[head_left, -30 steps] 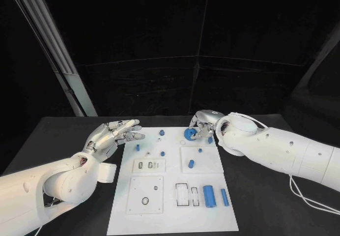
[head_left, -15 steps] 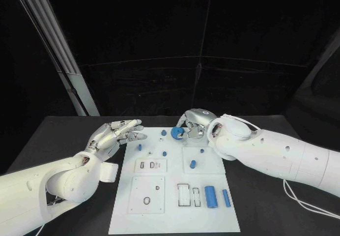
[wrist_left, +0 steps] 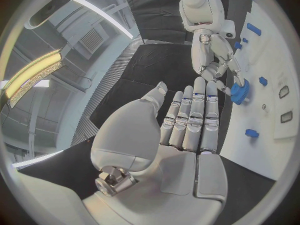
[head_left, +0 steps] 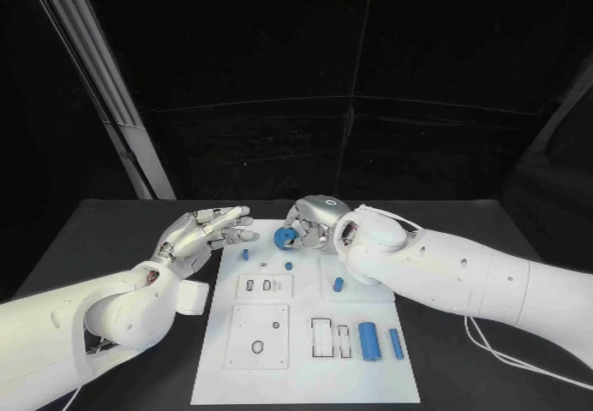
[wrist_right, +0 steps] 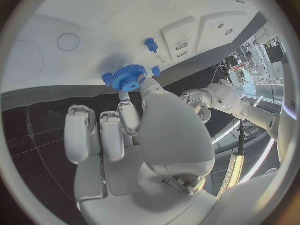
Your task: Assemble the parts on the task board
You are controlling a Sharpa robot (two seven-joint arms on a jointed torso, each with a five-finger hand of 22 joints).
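Observation:
The white task board [head_left: 296, 377] lies in the middle of the black table. My right hand [head_left: 315, 224] hovers over its far end and pinches a blue gear [head_left: 285, 238] in its fingertips; the right wrist view shows the gear [wrist_right: 129, 78] held just above the board [wrist_right: 94, 15], beside a small blue peg [wrist_right: 150, 44]. My left hand [head_left: 204, 233] is open with fingers stretched out at the board's far left corner, a short way from the gear [wrist_left: 240, 91]. Blue pegs [head_left: 245, 253] [head_left: 288, 266] [head_left: 338, 283] stand on the board.
A thick blue cylinder [head_left: 368, 340] and a slimmer one [head_left: 396, 343] lie near the board's front right, beside rectangular slots [head_left: 327, 337]. A metal pole [head_left: 123, 128] rises at the back left. Cables [head_left: 500, 347] trail on the table at the right.
My right hand has carried the blue gear leftward across the board's far end, toward my left hand. The left hand has stayed about where it was, open.

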